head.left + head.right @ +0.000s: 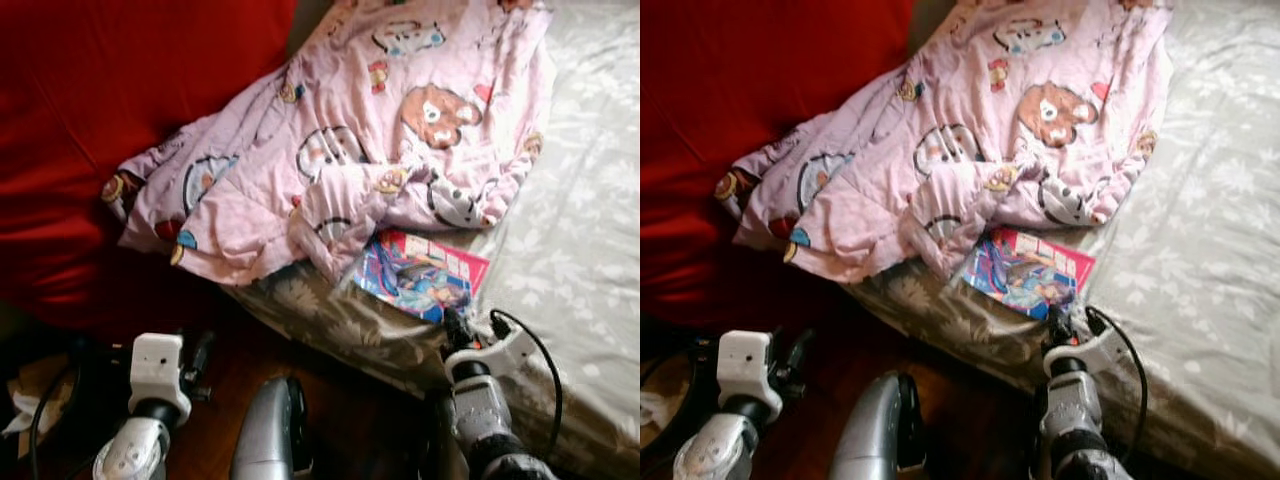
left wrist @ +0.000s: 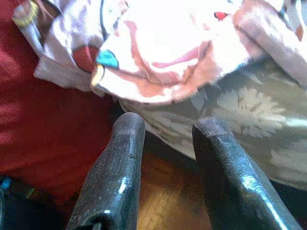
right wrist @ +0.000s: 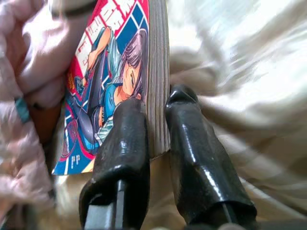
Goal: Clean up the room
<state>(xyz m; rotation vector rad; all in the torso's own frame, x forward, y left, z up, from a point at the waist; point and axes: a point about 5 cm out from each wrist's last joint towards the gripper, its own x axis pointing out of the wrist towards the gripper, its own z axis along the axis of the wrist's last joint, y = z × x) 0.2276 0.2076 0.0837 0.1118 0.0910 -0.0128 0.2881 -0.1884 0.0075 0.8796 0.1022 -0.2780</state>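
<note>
The right wrist view shows the right gripper (image 3: 156, 129) pinching the comic book (image 3: 115, 76) by its near corner, one black finger on the colourful cover and the other under the pages. The book lies on the bed (image 1: 590, 200), near the bed's edge, on the grey flowered sheet, and its far part is beside the pink cartoon blanket (image 1: 350, 140). It seems to be a thick paperback: light, a little flexible, with a glossy cover that can slip, so a hold deeper along the page edge would probably be safer than the corner alone. The blanket is soft and may drag with the book when it is pulled away. The left gripper (image 2: 165, 143) hangs low beside the bed over the wooden floor (image 2: 158, 206), its fingers spread and holding nothing.
</note>
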